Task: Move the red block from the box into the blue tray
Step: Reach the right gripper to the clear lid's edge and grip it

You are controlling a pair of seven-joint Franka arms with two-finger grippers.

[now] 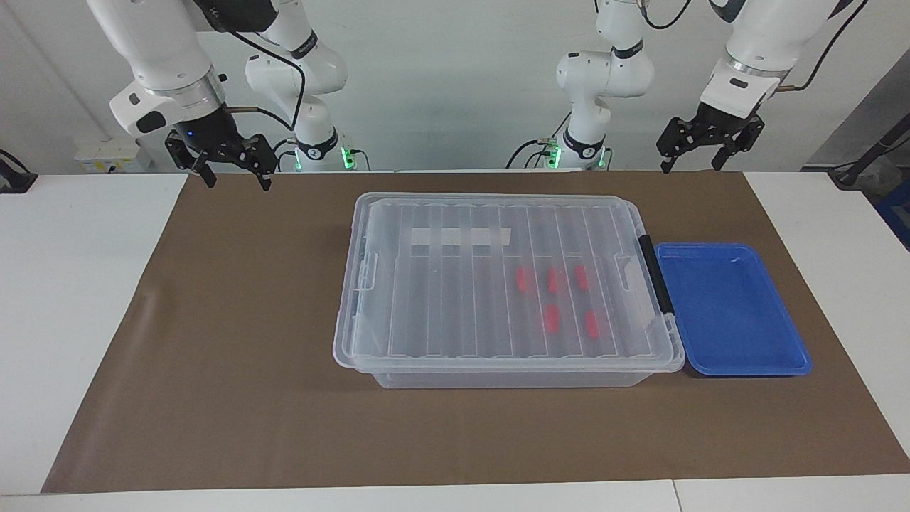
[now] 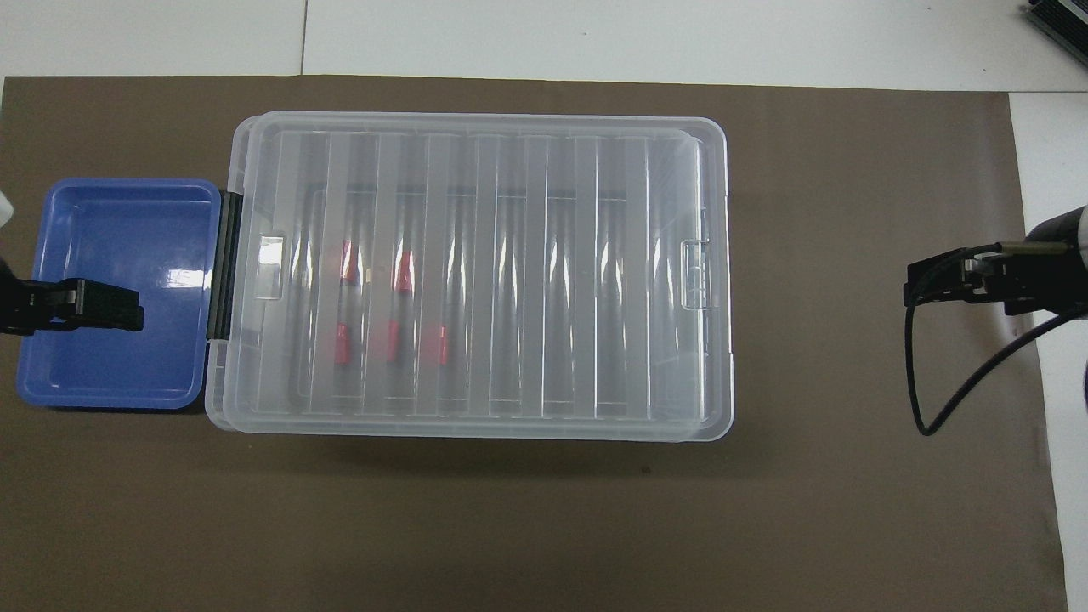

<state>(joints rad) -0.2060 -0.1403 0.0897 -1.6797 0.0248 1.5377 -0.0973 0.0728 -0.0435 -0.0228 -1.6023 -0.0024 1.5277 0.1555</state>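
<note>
Red blocks (image 1: 554, 280), five of them, only show as blurry smears through the ribbed lid (image 1: 498, 277) of the shut box (image 1: 512, 373). Blue tray (image 1: 732, 313) sits touching its clip end, at 3 o'clock facing. Left gripper (image 1: 700, 153) and right gripper (image 1: 234, 171) hang up high, fingers spread, holding nothing.

Glossy blue plastic tray (image 2: 119, 378) catching glare; the box (image 1: 498, 377) is clear plastic under a ribbed translucent lid (image 1: 462, 313); matt brown mat (image 1: 234, 370) covers the smooth white bench (image 1: 71, 299).
</note>
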